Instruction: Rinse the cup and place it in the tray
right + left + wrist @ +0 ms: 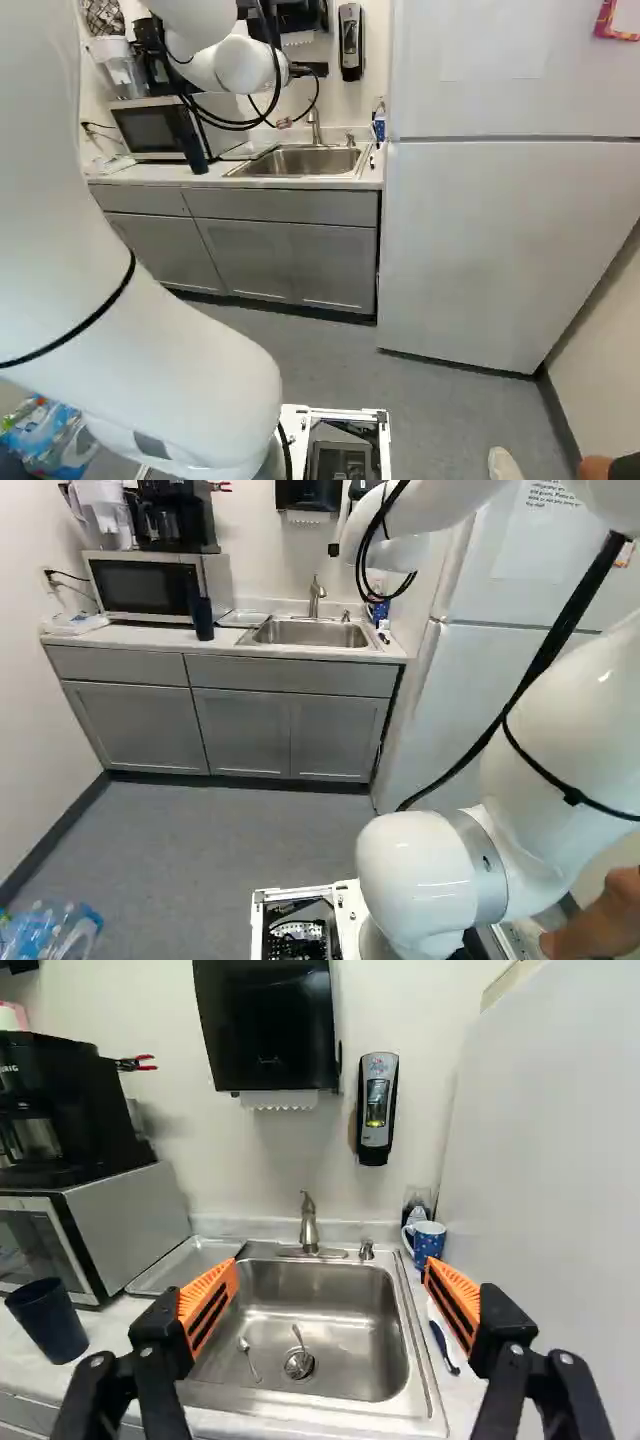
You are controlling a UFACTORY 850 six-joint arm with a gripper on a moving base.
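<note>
"What colour is the mug [429, 1244] at the sink's [350, 1335] two o'clock?"
"Blue with white speckles."
"And the tumbler [48, 1322] at nine o'clock?"
"Dark navy. The tray [190, 1260] at ten is silvery, the cabinets [150, 728] grey."

Sink [350, 1305] between tray [190, 1264] and mug [429, 1243], faucet [309, 1226] behind

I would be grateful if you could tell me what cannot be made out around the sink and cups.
- Inner bottom of the dark blue tumbler, wrist view: hidden by its own wall.
- Lower part of the blue mug, wrist view: hidden by the hand's orange pad.
- What utensil lies over the drain, wrist view: too small to tell.
</note>
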